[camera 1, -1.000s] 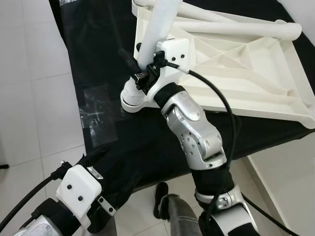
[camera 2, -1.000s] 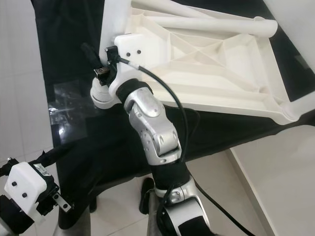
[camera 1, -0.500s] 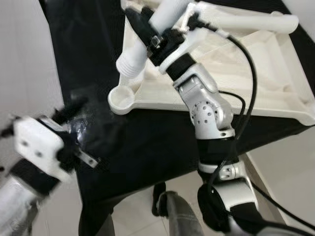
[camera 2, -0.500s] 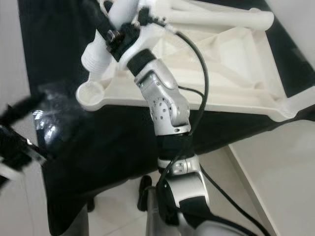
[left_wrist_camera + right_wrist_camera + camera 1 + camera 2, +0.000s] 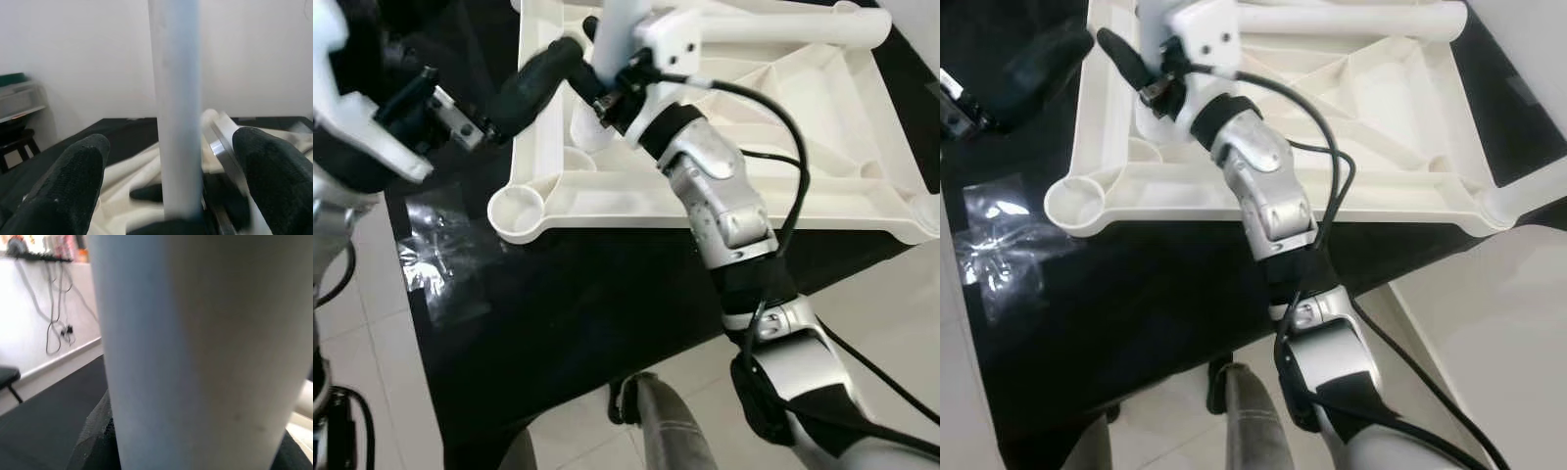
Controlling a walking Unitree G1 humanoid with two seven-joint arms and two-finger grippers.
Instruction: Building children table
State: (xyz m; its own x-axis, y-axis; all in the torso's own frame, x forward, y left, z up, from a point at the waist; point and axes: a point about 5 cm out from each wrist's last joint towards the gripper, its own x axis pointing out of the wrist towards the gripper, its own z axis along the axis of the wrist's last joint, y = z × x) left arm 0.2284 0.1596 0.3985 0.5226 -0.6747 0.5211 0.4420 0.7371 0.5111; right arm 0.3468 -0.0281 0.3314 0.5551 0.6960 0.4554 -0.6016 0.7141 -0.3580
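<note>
Both eye views looked steeply down from the head, sharing the white tabletop frame (image 5: 724, 186) beneath the right end effector (image 5: 597, 93). Each wrist view faced along its fingers, very near the upright leg (image 5: 176, 107).

The white table leg (image 5: 612, 39) is now held upright over the upturned white tabletop (image 5: 783, 186), whereas a second ago its ribbed end was held at the near-left corner socket (image 5: 516, 208). The left gripper (image 5: 540, 80) is raised from low beside the black cloth (image 5: 578, 323) and is now spread on either side of the leg. The camera view is shifted.
</note>
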